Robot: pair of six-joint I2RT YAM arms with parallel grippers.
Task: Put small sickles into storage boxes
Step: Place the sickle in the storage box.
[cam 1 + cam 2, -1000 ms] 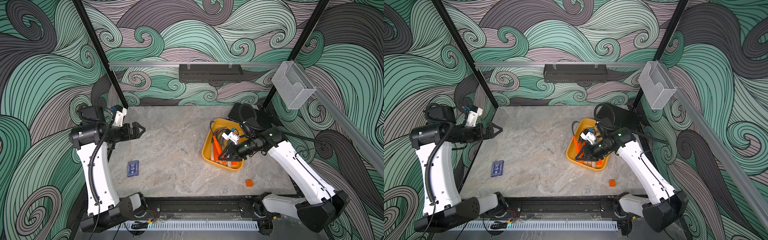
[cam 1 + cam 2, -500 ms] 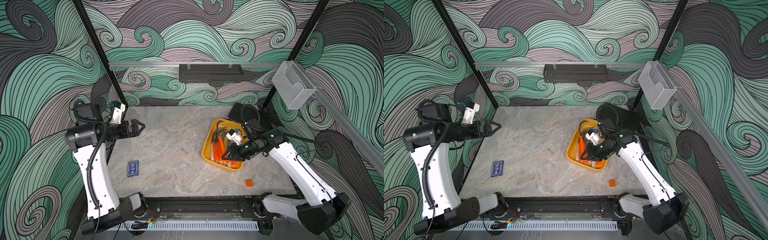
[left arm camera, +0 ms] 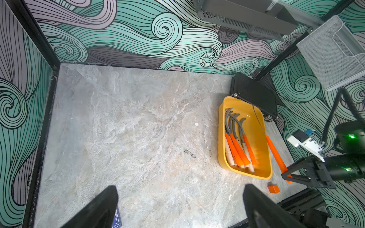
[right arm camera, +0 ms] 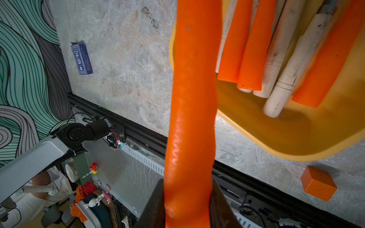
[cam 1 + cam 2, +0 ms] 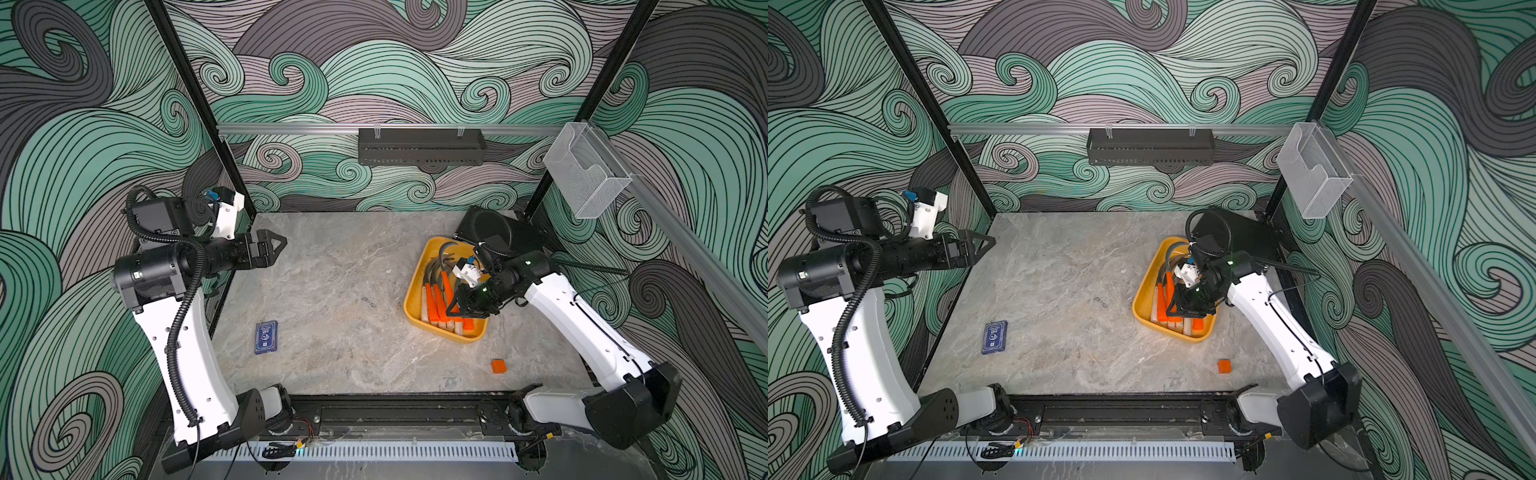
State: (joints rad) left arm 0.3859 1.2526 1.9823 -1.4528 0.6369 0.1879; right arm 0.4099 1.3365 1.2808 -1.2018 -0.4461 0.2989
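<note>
Robot lab cell: wave-print walls, aluminium rail, marble-look tabletop

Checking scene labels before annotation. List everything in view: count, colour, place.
table: 1, grey marble, cell floor
yellow tray: 1, yellow-orange, right side of table
sickles in tray: several, grey blades, orange or pale handles, lying lengthwise
held sickle: 1, orange handle, over the tray's near end
cube: 1, orange, on table near front right
card box: 1, blue, on table front left
black case: 1, far right corner, beside tray
rack: 1, black, back rail
bin: 1, clear, right rail
left gripper: open, empty, left edge
right gripper: shut on held sickle
</note>
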